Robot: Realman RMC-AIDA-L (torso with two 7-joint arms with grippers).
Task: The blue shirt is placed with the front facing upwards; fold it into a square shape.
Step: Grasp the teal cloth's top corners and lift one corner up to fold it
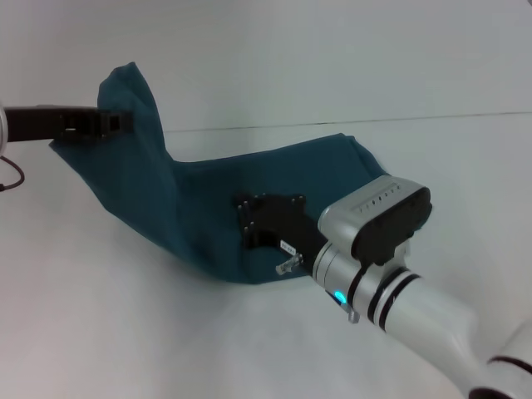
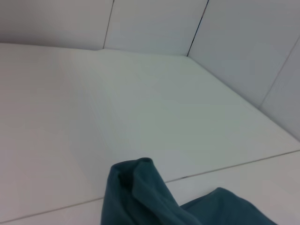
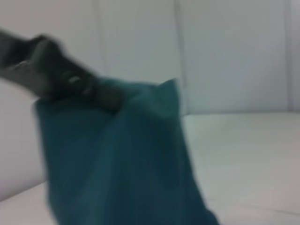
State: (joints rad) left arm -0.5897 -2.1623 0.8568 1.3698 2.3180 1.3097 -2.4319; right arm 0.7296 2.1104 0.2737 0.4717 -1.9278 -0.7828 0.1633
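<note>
Light was even and diffuse, bright overall, with no glare. Head view was sharp; the blue shirt [image 1: 141, 191] cast a soft, faint shadow on the white bench [image 1: 125, 332] along its near edge, and the right arm's casing showed mild highlights. Left wrist view was clear, slightly greenish-grey in its middle. Right wrist view was heavily blurred: the left hand [image 3: 101, 93] and cloth edges were smeared, detail lost.

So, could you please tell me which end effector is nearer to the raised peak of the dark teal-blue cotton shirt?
Left. The left end effector grips the dark teal-blue cotton shirt beside its raised peak; the right end effector is at the lower part, raised above the white table.
</note>
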